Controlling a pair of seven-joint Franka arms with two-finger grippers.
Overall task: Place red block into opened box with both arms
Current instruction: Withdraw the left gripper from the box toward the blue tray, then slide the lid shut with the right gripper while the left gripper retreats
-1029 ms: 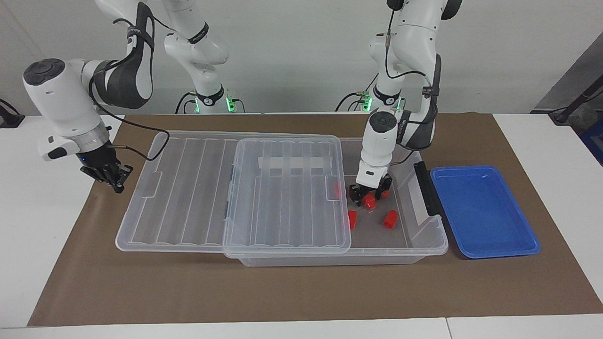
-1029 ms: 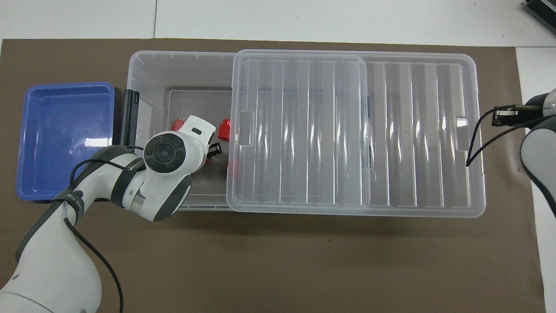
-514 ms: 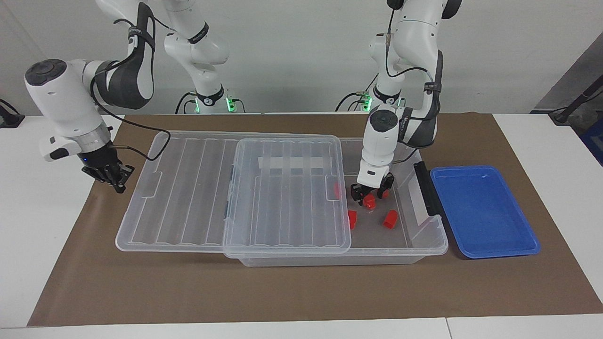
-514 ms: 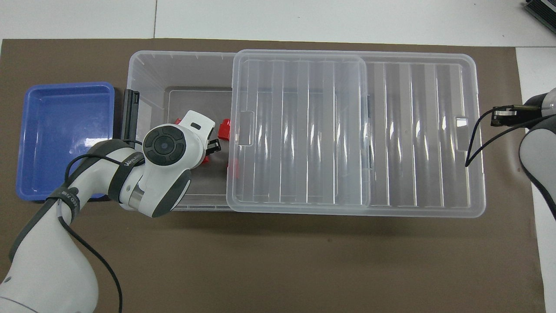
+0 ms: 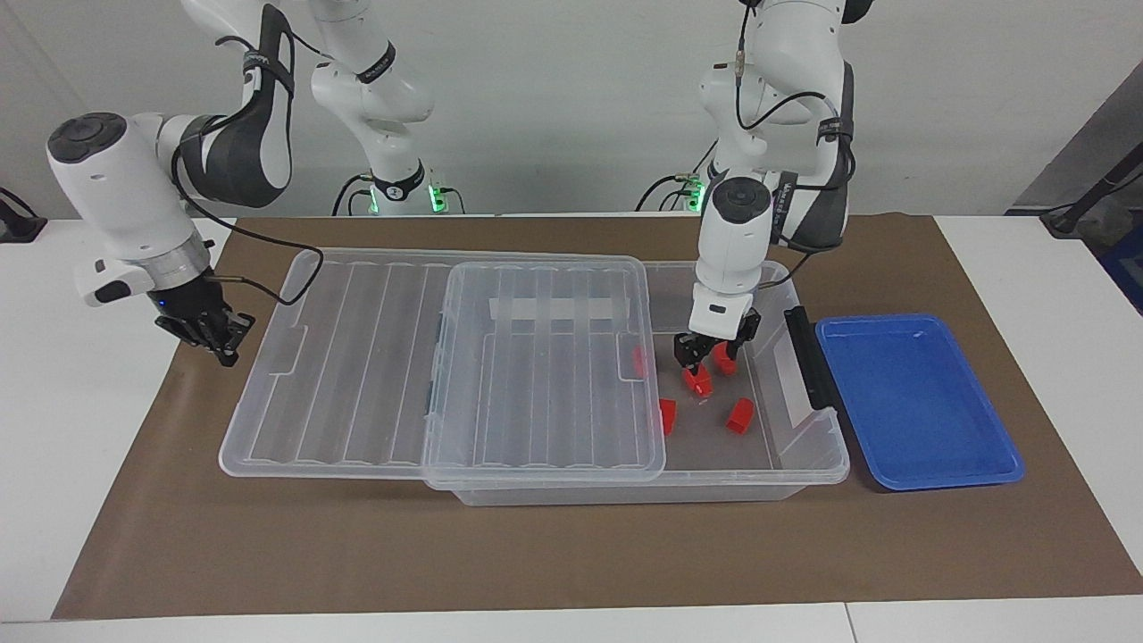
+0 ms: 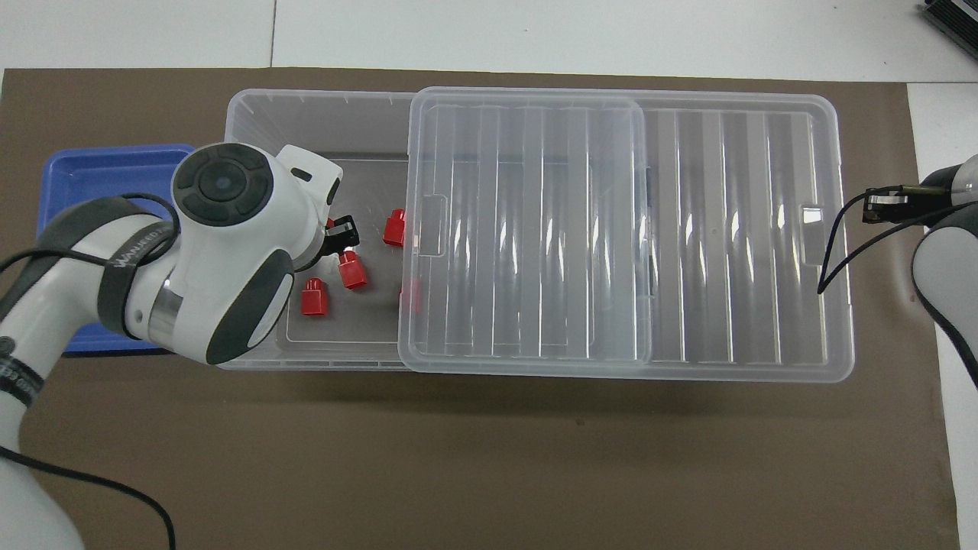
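Note:
The clear box (image 5: 832, 444) (image 6: 252, 103) lies across the brown mat. Its ribbed lid (image 5: 357, 357) (image 6: 688, 229) is slid toward the right arm's end, so the end by the black latch (image 5: 808, 357) is uncovered. Several red blocks lie on the box floor. One red block (image 5: 698, 381) (image 6: 352, 270) sits right under my left gripper (image 5: 710, 355) (image 6: 336, 237), which hangs open above it and holds nothing. Another block (image 5: 739, 415) (image 6: 313, 296) lies beside it. My right gripper (image 5: 210, 335) (image 6: 886, 205) waits shut next to the lid's overhanging end.
A blue tray (image 5: 920, 402) (image 6: 84, 176) stands beside the box's latch end, toward the left arm's end of the table; in the overhead view the left arm partly covers it. A brown mat (image 5: 536, 554) lies under everything.
My left gripper has lifted off the box floor, and the red block that was at its fingertips now lies free below it. The right arm has barely moved.

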